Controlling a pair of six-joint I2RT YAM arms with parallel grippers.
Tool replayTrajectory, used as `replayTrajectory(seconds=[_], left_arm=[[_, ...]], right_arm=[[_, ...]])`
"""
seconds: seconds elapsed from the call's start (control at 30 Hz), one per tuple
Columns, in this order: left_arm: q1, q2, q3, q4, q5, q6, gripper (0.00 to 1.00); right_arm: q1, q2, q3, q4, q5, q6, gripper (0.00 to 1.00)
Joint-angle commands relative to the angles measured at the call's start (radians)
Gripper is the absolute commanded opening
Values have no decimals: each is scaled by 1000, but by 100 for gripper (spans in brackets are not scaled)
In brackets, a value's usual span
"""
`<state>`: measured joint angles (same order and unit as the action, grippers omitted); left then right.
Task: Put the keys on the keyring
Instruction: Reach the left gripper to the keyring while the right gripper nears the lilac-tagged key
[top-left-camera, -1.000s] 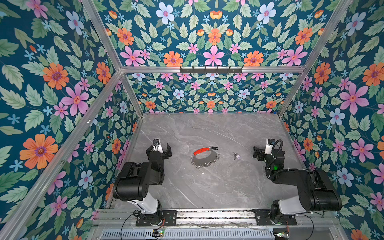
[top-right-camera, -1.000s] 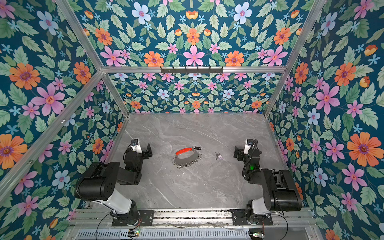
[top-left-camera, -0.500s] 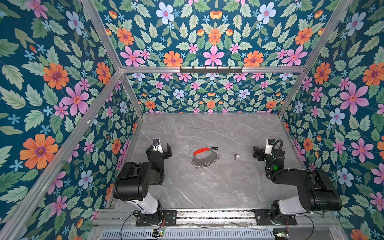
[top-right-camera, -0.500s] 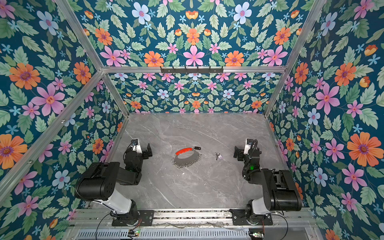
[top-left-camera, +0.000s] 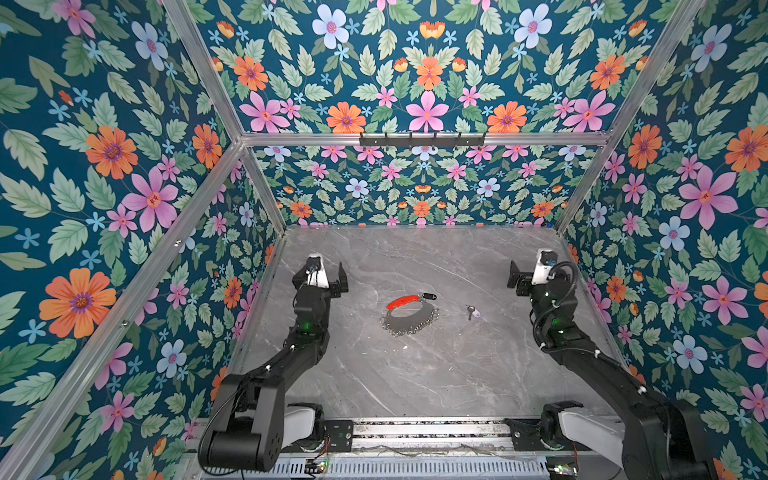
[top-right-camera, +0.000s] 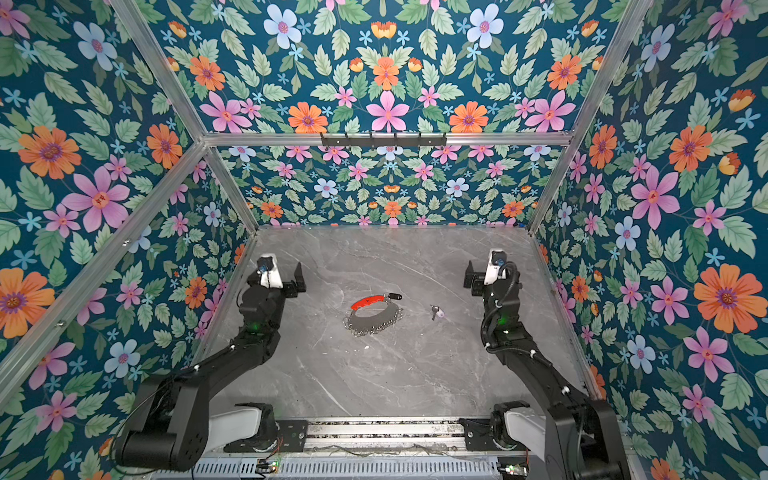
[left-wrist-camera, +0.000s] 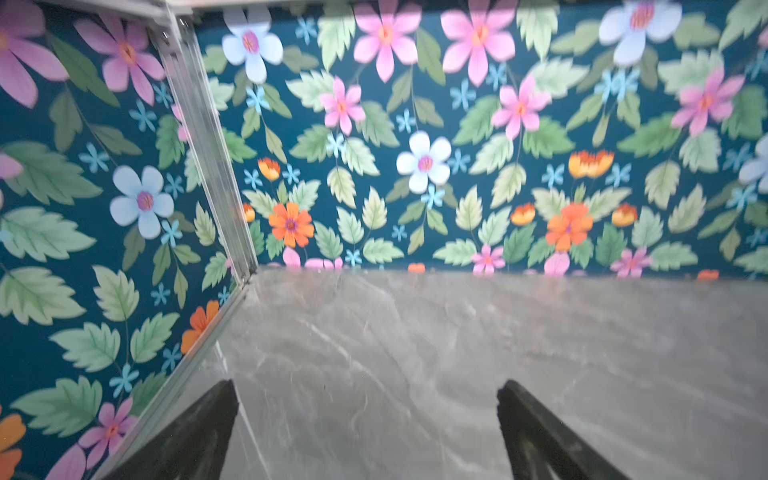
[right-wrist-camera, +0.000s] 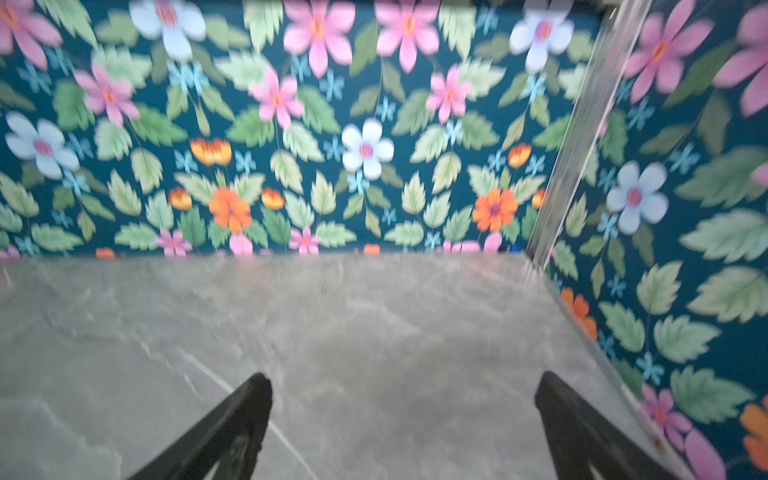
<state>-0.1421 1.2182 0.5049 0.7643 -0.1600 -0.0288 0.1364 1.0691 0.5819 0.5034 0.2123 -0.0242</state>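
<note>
Keyring (top-left-camera: 409, 314) (top-right-camera: 373, 314): large wire loop, lies flat on the surface (top-left-camera: 415, 374), about midway between left gripper (top-left-camera: 326, 274) and right gripper (top-left-camera: 534, 276), well apart from both. A red curved plastic section forms its far arc, with a dark stub at the end nearer the right gripper. Many small silver rings crowd the near arc.

Keys (top-left-camera: 472, 311) (top-right-camera: 436, 311): one small silver key, dark head, pale lavender tag. Lies flat between loop and right gripper, close beside the loop, not touching.

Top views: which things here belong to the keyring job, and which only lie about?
Of the job:
- keyring
- key with lavender tag
- left gripper and right gripper, both open, empty

Only there:
- black hook rail on the back frame
- grey table
</note>
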Motion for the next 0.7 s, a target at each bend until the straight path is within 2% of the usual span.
replayTrajectory(seconds=[0.0,0.07,0.13,0.2,0.23,0.3,0.37,0.47,0.5,0.6,0.67], left_arm=[[-4,-35,135,-498,-64,-244,100],[-4,-32,230,-657,-57,-313,100],[-2,-18,285,-746,-81,-386,100],[0,0,329,-831,-158,-459,100],[7,10,352,-867,-169,-496,100],[18,33,385,-869,-165,-542,100],[25,63,424,-857,-158,-585,100],[26,121,519,-907,-35,-539,100],[24,131,518,-892,48,-538,95],[-37,118,408,-699,197,-548,85],[-117,123,354,-592,212,-550,80]], right_arm=[[2,-58,129,-434,42,172,99],[3,-88,128,-456,134,300,99],[-6,-130,60,-475,288,577,99],[-50,-154,-2,-427,114,572,99],[-51,-153,-18,-435,93,569,99],[-41,-125,-13,-529,123,632,97],[2,-76,-16,-538,161,600,97],[71,12,22,-585,176,600,99],[94,39,39,-591,175,602,99],[154,104,65,-606,285,601,99],[157,130,53,-595,271,611,99]])
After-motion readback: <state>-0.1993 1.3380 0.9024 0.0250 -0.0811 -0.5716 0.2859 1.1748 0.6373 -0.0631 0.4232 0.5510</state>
